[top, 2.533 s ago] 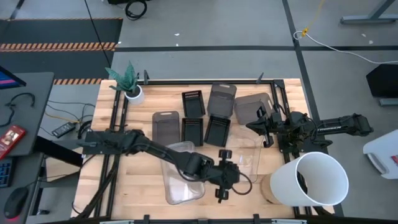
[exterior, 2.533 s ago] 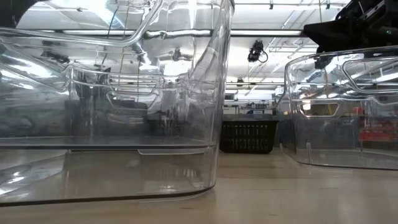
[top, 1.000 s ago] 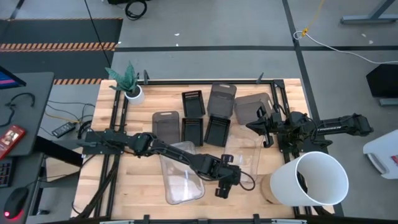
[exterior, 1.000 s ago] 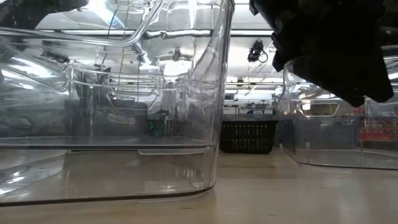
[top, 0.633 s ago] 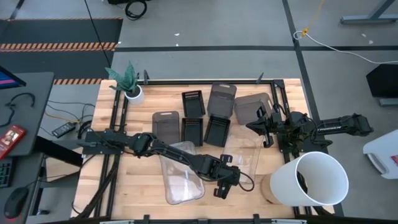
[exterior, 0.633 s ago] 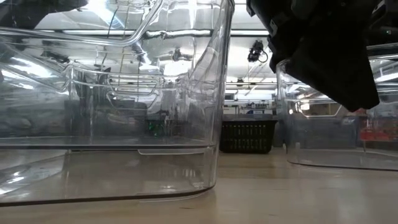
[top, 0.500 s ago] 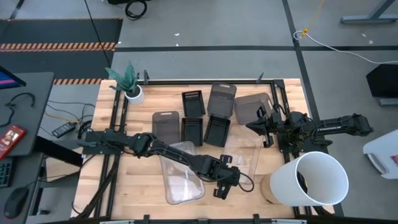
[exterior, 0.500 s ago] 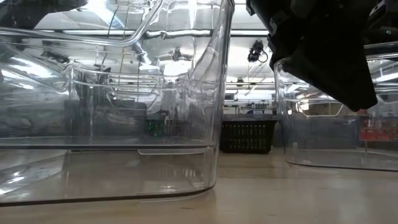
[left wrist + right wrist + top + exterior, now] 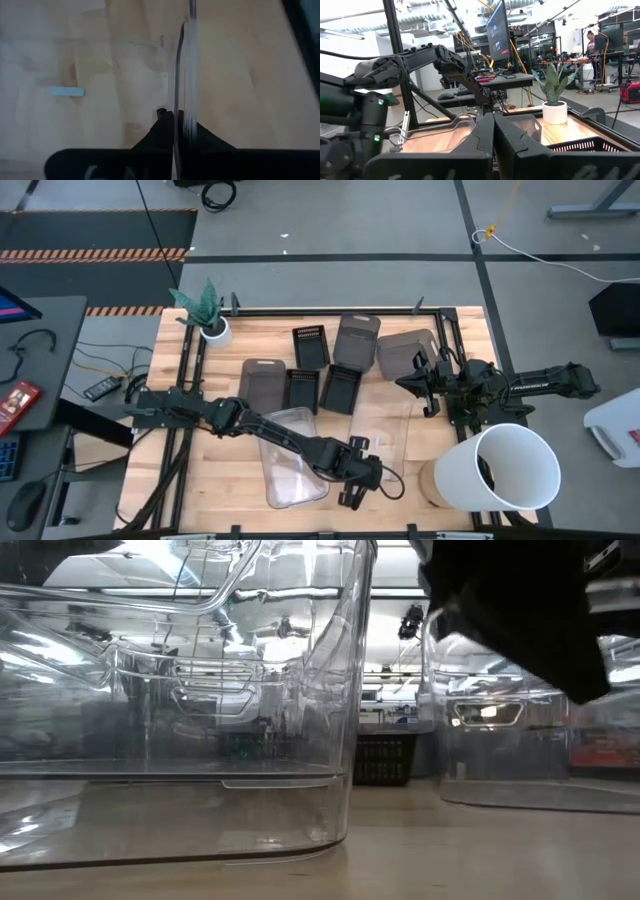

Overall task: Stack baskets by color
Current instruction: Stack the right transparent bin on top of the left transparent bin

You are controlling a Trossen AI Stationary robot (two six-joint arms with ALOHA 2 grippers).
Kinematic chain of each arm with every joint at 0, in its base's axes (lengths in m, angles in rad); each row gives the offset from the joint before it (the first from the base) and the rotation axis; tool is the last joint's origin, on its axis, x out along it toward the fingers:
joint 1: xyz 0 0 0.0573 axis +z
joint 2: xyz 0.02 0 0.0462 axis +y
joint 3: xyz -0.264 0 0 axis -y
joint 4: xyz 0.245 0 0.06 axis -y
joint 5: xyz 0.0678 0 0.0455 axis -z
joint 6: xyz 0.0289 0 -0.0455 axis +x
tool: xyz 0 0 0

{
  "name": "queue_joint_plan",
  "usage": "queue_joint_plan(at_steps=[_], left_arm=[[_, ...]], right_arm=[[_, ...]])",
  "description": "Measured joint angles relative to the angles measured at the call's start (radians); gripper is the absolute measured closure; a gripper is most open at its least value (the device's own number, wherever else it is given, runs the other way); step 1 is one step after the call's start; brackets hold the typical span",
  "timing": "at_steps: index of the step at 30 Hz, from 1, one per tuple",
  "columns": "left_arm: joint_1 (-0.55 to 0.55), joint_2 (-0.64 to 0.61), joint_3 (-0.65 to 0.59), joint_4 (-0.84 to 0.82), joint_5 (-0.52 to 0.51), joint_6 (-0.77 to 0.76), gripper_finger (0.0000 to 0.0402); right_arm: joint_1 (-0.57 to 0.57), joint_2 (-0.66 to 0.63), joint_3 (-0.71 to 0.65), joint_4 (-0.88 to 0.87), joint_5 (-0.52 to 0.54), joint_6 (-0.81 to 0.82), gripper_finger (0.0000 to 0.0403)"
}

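Near the table's front edge, the left gripper is clamped on the rim of a clear basket; the left wrist view shows its fingers pinched tight on the thin transparent wall. Just beside it on the left lies another clear basket, under the left arm. Farther back stand the dark-grey baskets and the small black slotted trays, close together. The right gripper waits at the table's right side with its fingers pressed together on nothing, beside a big white bucket. A potted plant stands at the far left corner.
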Motion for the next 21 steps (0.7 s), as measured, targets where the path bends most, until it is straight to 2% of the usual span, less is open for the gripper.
queue_joint_plan(at_steps=[15, 21], left_arm=[[-0.079, -0.09, 0.014, -0.026, -0.171, 0.002, 0.0394], [-0.105, -0.147, 0.015, -0.032, -0.183, -0.045, 0.0394]], right_arm=[[0.0, 0.0, 0.0, 0.0, 0.0, 0.0, 0.0393], [0.0, 0.0, 0.0, 0.001, 0.0, 0.0, 0.0393]])
